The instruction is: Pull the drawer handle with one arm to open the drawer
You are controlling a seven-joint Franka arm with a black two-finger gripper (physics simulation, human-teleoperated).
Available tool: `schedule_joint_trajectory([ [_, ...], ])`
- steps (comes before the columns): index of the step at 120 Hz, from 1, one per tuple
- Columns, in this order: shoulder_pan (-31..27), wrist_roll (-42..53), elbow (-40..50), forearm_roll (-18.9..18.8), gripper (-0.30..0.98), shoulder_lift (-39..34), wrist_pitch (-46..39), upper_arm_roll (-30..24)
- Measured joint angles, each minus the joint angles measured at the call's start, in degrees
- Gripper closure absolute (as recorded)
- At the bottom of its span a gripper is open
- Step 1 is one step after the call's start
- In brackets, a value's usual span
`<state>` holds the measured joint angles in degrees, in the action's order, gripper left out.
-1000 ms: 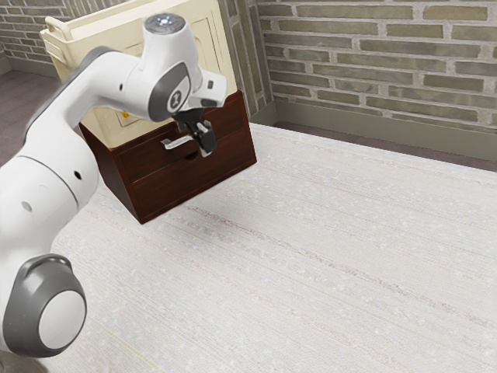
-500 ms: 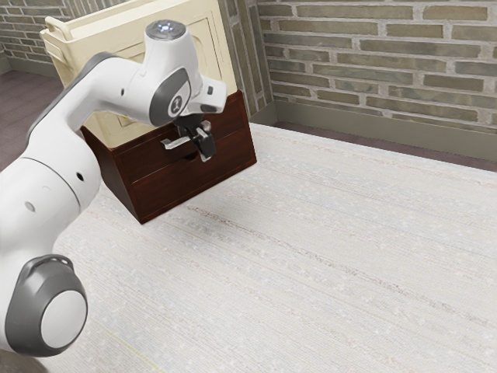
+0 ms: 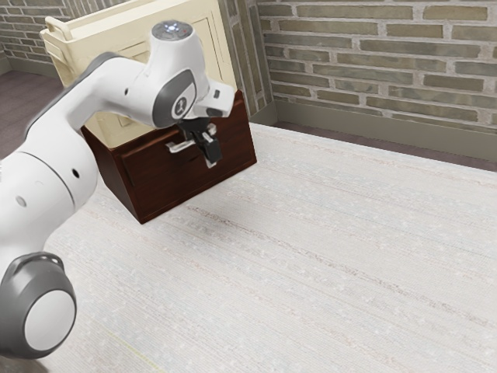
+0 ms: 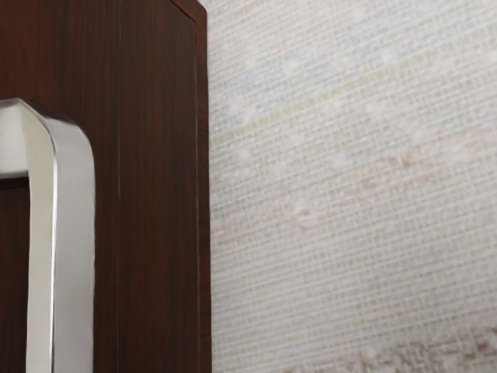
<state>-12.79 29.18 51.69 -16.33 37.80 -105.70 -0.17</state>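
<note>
Exterior view: tool (image 3: 209, 154) at handle (image 3: 179, 147); brick wall (image 3: 373, 70).

Exterior cam's off the arm's (image 3: 58, 155) side, farther back, angled down; wrist cam's super close, also facing down. Both catch the handle (image 4: 74, 233), dark wood front (image 3: 159, 188) and table (image 3: 326, 249).

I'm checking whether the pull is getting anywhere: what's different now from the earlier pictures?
My gripper has moved slightly down and toward the exterior view's right. The handle has shifted a little the same way, and the upper drawer front now seems to stand slightly out. I have gripped the handle. The brown cabinet and cream box stayed put.
</note>
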Motion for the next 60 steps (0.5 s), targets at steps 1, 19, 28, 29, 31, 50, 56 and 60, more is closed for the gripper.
schedule_joint_trajectory([
  [1, 0.0, 0.0, 0.1, 0.0, 0.00, 0.0, 0.0, 0.0],
  [19, 0.2, 0.0, 2.9, 0.1, 0.00, -1.5, -0.4, -0.1],
  [28, 0.3, 0.0, 4.6, 0.2, 0.01, -2.6, -0.8, -0.2],
  [29, 0.3, 0.0, 4.8, 0.2, 0.01, -2.8, -0.8, -0.2],
  [31, 0.4, 0.0, 5.2, 0.2, 0.02, -3.0, -0.9, -0.2],
  [50, 1.4, -0.1, 7.7, 0.8, 0.03, -5.0, -1.6, -0.2],
  [56, 1.7, -0.1, 8.4, 1.0, 0.02, -5.4, -1.8, -0.2],
  [60, 1.8, -0.1, 8.7, 1.1, 0.02, -5.6, -1.9, -0.2],
])
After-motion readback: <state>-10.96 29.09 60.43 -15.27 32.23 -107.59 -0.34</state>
